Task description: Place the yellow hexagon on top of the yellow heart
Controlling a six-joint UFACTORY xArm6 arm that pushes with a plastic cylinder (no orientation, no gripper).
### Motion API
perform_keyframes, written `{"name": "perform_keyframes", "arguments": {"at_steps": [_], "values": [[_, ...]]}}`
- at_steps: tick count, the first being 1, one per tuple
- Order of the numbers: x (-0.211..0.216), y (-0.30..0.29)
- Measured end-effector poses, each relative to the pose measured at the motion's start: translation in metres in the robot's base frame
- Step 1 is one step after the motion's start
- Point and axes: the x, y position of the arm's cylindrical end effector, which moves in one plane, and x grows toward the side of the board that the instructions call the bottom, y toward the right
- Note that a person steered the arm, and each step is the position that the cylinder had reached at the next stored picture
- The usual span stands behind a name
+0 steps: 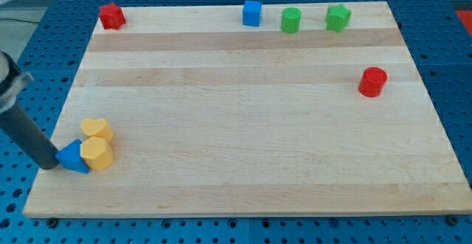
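So the rod's tip [51,165] sits at the view's bottom left corner of the bench [243,126], pressed right up against the left side of a blue block [71,157], triangular by the look of it. That blue one is touching a yellow block [97,154], and a second yellow block [96,130] sits just above it, the two touching or near enough. The lower one is the yellow hexagon and the upper one is the yellow heart; both shapes read clearly from this angle.

No jaws on this end effector, it's just a bare rod, so nothing to open or hold.

For the step itself: the two yellows look basically together already, so any nudge should probably be small. Pushing through the blue block is risky, since it could shove the lower yellow sideways. Better for the arm to come around and press a yellow directly.

No writing, logos or labels readable anywhere.
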Motion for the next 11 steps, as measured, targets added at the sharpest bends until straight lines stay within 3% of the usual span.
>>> {"name": "perform_keyframes", "arguments": {"at_steps": [1, 2, 3, 4, 5, 6, 7, 10, 11], "values": [[0.004, 0.008], [-0.021, 0.039], [-0.051, 0.109], [-0.049, 0.15], [-0.007, 0.194], [0.053, 0.131], [0.025, 0.092], [-0.075, 0.136], [-0.109, 0.125]]}}
